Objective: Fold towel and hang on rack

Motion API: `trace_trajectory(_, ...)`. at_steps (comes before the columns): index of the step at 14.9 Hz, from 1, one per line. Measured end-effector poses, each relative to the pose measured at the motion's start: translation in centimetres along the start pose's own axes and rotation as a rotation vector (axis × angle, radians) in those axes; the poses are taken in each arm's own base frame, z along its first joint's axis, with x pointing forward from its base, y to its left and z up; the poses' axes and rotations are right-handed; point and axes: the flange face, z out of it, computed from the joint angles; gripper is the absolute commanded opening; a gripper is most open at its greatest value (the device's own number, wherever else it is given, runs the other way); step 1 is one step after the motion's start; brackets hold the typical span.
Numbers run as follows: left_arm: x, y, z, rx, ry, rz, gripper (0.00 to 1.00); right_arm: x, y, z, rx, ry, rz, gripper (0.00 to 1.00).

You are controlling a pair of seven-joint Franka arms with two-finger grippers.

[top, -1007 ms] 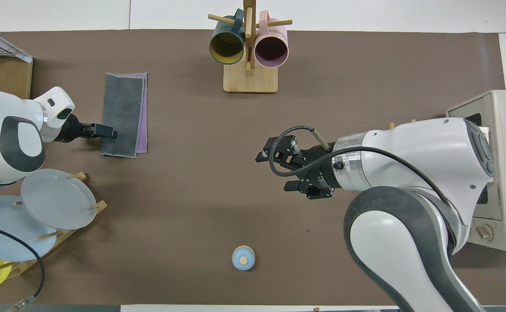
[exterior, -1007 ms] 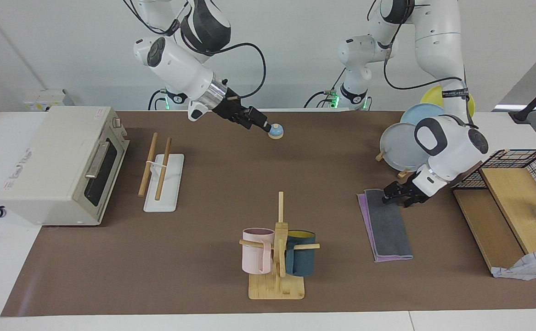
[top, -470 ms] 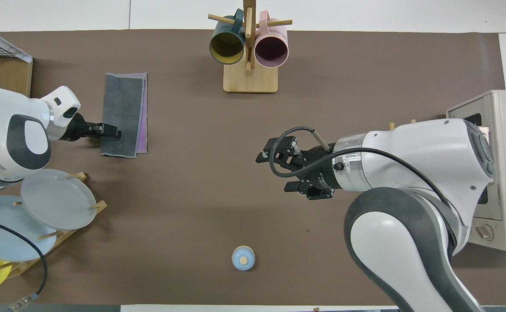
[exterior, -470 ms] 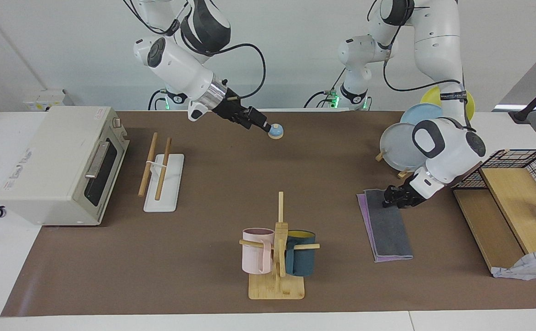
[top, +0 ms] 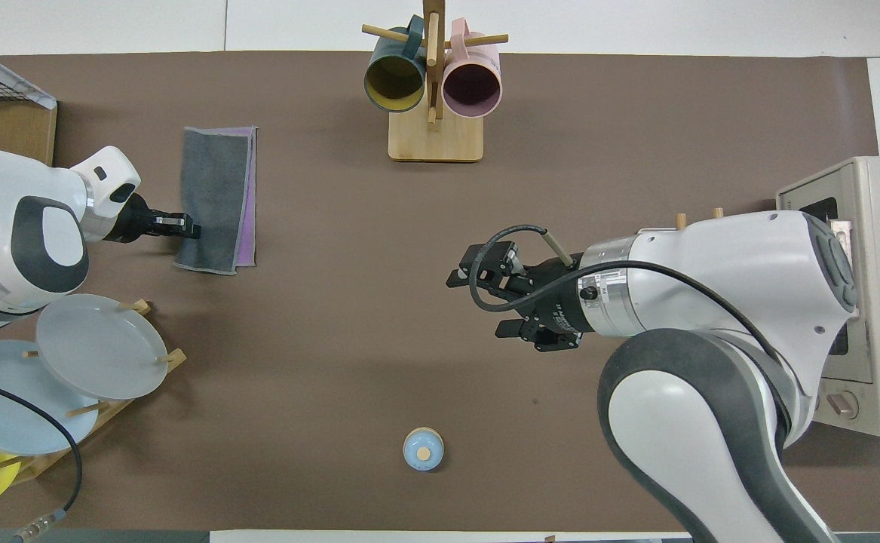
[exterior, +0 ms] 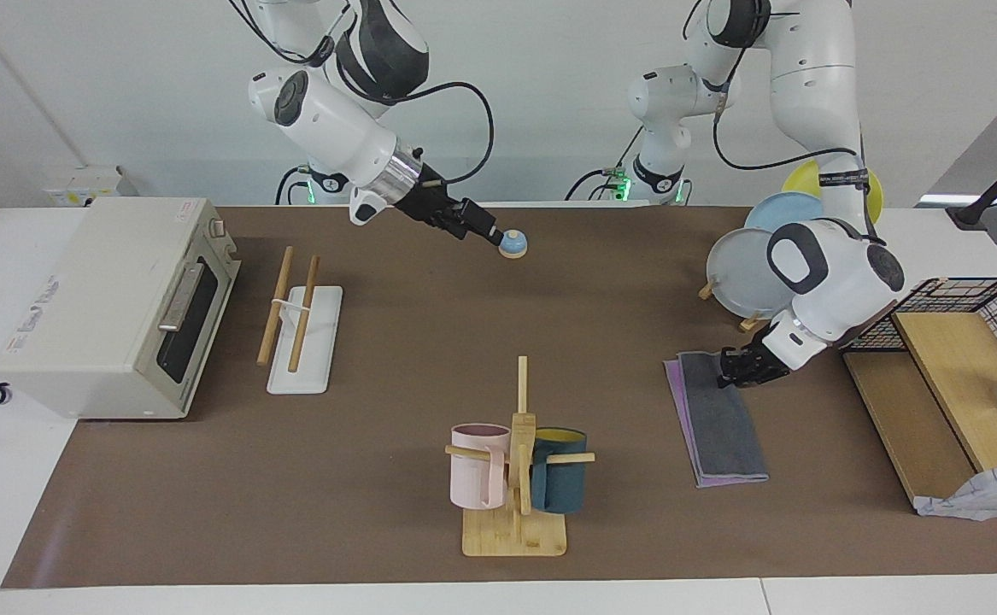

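Observation:
The towel (exterior: 718, 420) lies folded on the brown mat at the left arm's end, grey face up with a purple strip along one long edge; it also shows in the overhead view (top: 219, 197). My left gripper (exterior: 735, 369) is down at the towel's long edge near its robot-side corner and is shut on that edge (top: 185, 225). The rack (exterior: 300, 340), two wooden rods on a white base, stands at the right arm's end beside the oven; in the overhead view the right arm hides most of it. My right gripper (exterior: 488, 231) waits open in the air over the mat's middle (top: 483, 300).
A toaster oven (exterior: 114, 303) stands at the right arm's end. A mug tree (exterior: 517, 465) with two mugs stands at the mat's edge farthest from the robots. A plate stand (exterior: 750, 269) and a wooden shelf with a wire basket (exterior: 959, 342) flank the towel. A small blue round object (exterior: 513, 244) sits near the robots.
My left gripper has come down from just above the towel onto its edge, and its fingers have closed together. The right arm has hardly moved. The towel lies where it was.

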Motion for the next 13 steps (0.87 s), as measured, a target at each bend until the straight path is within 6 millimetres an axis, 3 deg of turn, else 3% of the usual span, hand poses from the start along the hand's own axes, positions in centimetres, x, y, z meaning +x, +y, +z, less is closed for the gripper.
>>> trace_trajectory(4,1.2,0.5,-1.5,-0.003,0.0,-0.042,0.0,-0.1,0.6,0.2,-0.008,-0.003,0.009,1.0)
trace_trajectory(7,2.7,2.2,-4.0,0.009,-0.024,-0.139,0.0,-0.1,0.7,0.2,-0.009,-0.003,0.01,1.0)
trace_trajectory(9,3.6,4.7,-5.7,0.022,-0.029,-0.255,0.0,-0.2,0.8,0.2,-0.008,-0.003,0.01,1.0)
trace_trajectory(13,4.1,11.5,-9.4,0.047,-0.028,-0.484,0.0,-0.2,0.8,0.2,-0.008,-0.003,0.011,1.0)
